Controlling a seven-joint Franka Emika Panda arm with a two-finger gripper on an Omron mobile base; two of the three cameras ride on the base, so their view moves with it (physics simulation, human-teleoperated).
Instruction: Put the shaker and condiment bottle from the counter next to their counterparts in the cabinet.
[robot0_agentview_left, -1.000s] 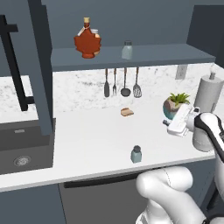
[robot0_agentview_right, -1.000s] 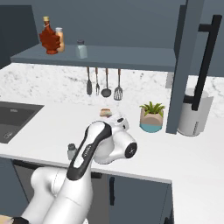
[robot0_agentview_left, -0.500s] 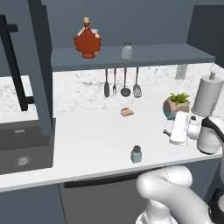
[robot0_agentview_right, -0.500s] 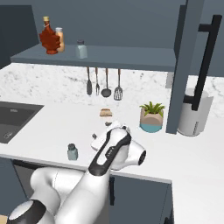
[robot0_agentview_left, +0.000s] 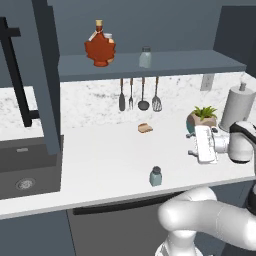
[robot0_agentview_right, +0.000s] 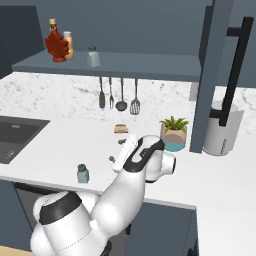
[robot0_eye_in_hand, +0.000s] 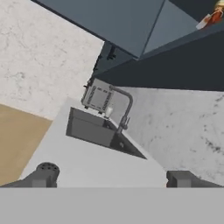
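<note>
We find the shaker standing upright near the front edge of the white counter, alone, well apart from the arm's hand. The condiment bottle, the dark red maple-leaf one with the tan cap, already stands on the shelf of the cabinet, at the left end, touching or just in front of the orange bottle with the white cap. A little to their right on the same shelf we see the second shaker, upright and alone. The tall cabinet door with its black bar handle hangs open on the left. Our gripper hovers above the counter at the right, empty, just in front of the potted plant, pointing sideways to the left; in the hand view its two finger tips stand far apart with nothing between them, looking across the counter towards the sink and its tap. Under the shelf hang four utensils against the speckled wall, and a small brown piece of food lies on the counter below them. A paper towel roll stands behind the plant at the right.
</note>
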